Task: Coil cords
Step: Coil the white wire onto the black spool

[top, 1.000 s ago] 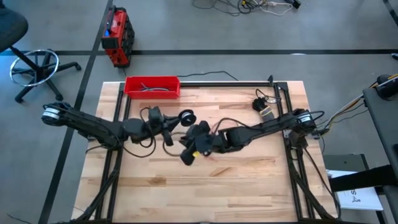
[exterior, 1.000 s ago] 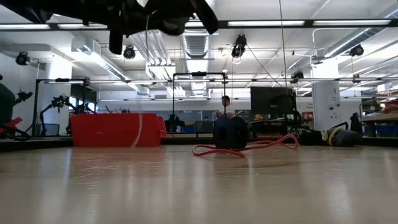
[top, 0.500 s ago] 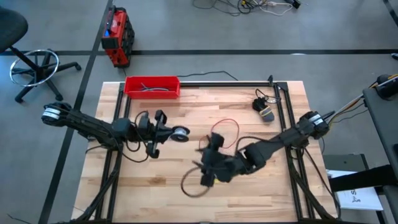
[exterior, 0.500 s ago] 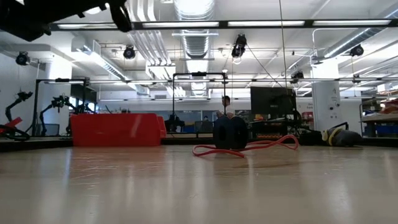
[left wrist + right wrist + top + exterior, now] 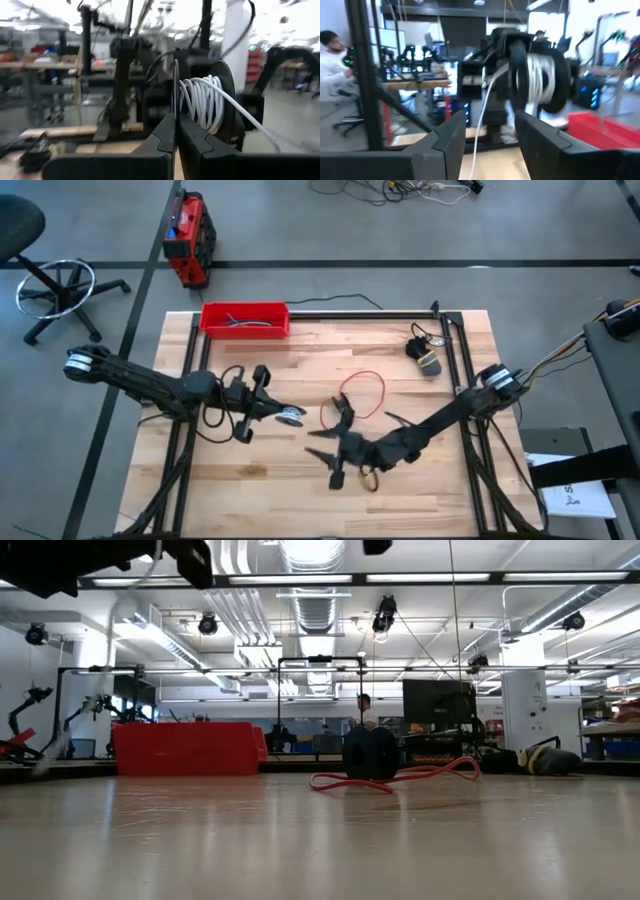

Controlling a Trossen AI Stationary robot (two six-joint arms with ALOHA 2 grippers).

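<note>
Right gripper [image 5: 343, 452] sits over the near-middle of the table [image 5: 420, 490], fingers [image 5: 445, 142] spread apart with nothing between them. Left gripper [image 5: 283, 414], farther back on the left, has its fingers [image 5: 165, 137] pressed together on a thin black disc edge; the white cord [image 5: 200, 102] is wound on a spool just beyond them. Red cord [image 5: 365, 392] lies looped on the wood mid-table. Red tray [image 5: 245, 319] stands at the far edge.
</note>
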